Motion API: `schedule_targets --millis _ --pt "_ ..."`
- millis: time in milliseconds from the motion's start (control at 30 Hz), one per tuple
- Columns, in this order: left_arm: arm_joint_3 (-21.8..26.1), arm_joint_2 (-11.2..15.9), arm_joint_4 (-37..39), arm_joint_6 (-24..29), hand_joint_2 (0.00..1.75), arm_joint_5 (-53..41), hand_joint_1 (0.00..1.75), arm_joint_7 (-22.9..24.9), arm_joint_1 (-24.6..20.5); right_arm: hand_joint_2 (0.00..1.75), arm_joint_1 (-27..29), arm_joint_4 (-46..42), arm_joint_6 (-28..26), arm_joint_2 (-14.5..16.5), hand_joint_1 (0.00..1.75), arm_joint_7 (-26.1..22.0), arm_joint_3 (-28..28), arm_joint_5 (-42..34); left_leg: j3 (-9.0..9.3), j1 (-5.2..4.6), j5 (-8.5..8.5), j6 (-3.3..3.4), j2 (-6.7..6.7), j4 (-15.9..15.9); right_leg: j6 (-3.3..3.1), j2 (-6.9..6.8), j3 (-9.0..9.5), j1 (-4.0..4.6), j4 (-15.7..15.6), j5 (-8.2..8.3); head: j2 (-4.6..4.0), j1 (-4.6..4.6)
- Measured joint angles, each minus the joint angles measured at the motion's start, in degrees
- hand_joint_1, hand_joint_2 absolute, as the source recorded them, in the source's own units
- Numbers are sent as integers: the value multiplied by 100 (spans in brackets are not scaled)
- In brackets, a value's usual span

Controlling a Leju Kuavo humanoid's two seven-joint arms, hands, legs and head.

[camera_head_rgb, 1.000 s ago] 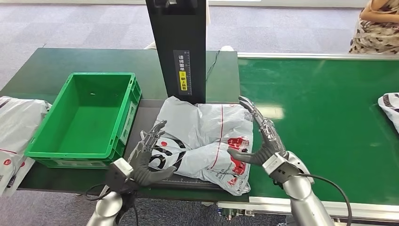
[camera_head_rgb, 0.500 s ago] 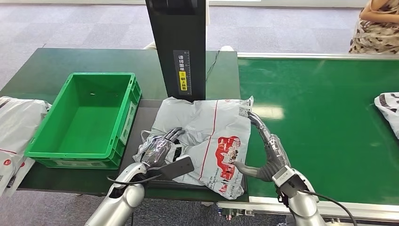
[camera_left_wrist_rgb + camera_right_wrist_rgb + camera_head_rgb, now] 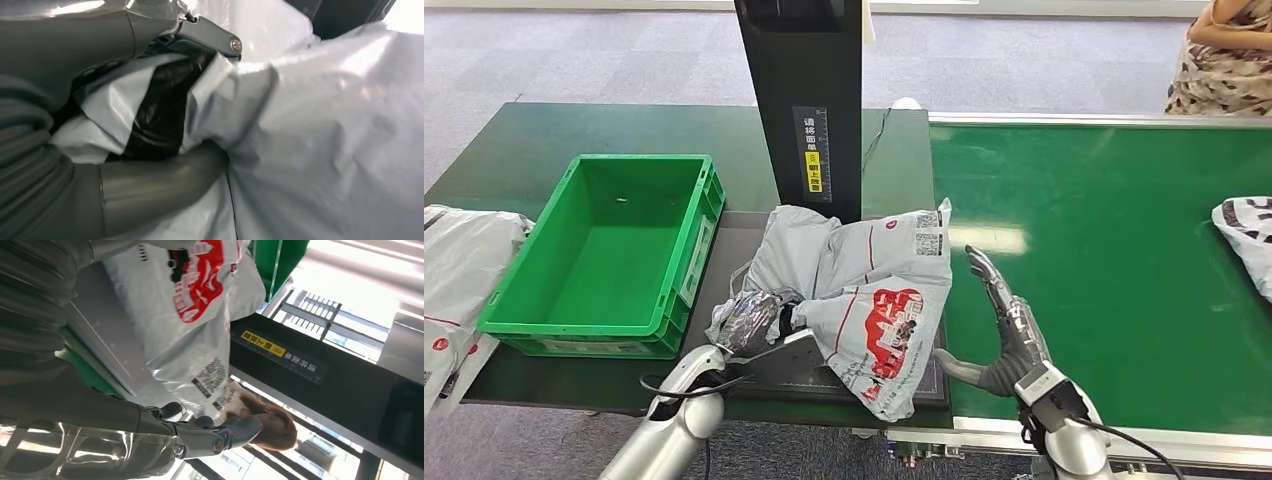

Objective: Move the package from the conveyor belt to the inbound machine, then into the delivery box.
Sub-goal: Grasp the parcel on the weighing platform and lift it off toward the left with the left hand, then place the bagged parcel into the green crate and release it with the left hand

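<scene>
A grey plastic package (image 3: 864,285) with red print lies crumpled on the inbound machine's dark platform (image 3: 739,245), in front of its black column (image 3: 809,100). My left hand (image 3: 752,322) grips the package's near-left corner; the left wrist view shows the film (image 3: 300,125) pinched between the thumb (image 3: 150,185) and the fingers. My right hand (image 3: 1004,335) is above the conveyor belt (image 3: 1114,260) just right of the package, fingers stretched out and holding nothing. The right wrist view shows that hand (image 3: 150,435) below the package (image 3: 190,315).
An empty green crate (image 3: 684,180) stands left of the platform. More grey packages lie at the far left (image 3: 454,270) and at the belt's right edge (image 3: 1246,225). A person (image 3: 1224,50) sits at the back right.
My left hand has closed on the package's left corner and bunched it up. My right hand has drawn back to the right, off the package, whose right side has folded inward.
</scene>
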Motion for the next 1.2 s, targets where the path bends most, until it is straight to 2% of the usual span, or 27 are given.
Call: schedule_targets --millis 133,233,467,533,667,767,900,1067,1200 --pt "171 0 -141 685 175 347 175 -498 130 175 93 -76 -4 0 0 8 -43 -15 -1 0 -1 0 2 0 0 4 -3 0 -1 -1 0 -1" --pt "334 -1 -388 1351 175 399 175 -699 266 175 110 -133 -9 0 0 72 -77 -49 -3 0 -1 0 2 0 0 4 -5 0 -1 -2 0 -1" --pt "828 -4 -1436 2821 175 243 175 -1257 634 175 186 -255 -42 0 0 180 -122 -143 -5 1 -2 -1 2 -1 1 3 -5 1 -1 -3 0 -1" --pt "1108 -71 -1797 3019 175 -92 175 -1455 738 175 218 -262 -56 0 0 178 -125 -166 -5 0 -3 -2 2 -1 1 3 -5 0 -1 -3 0 0" --pt "1907 -298 -2278 3076 175 -628 175 -1635 825 175 251 -261 -79 2 0 132 -123 -178 -4 0 -3 -2 3 -1 1 3 -5 0 -2 -3 0 0" --pt "2475 -340 -2335 3080 175 -906 175 -1301 746 175 265 -260 -81 5 0 106 -121 -167 -2 1 -3 -2 3 0 0 3 -6 0 -1 -2 0 -1" --pt "2858 -73 -1982 2984 175 -1296 175 -49 394 175 267 -260 -53 20 0 85 -118 -105 -2 5 3 -5 1 -1 -2 0 -6 1 2 -1 0 -1" --pt "3006 507 -719 2488 175 -1704 175 1218 -627 175 93 -246 16 104 0 218 -101 -70 -2 7 17 -17 1 -1 -15 1 -10 3 10 9 0 -1" --pt "3032 827 366 2162 175 -1951 175 1612 -1363 175 7 -243 24 149 0 291 -99 -14 -2 7 21 -18 2 -1 -19 1 -9 9 10 13 0 -1"
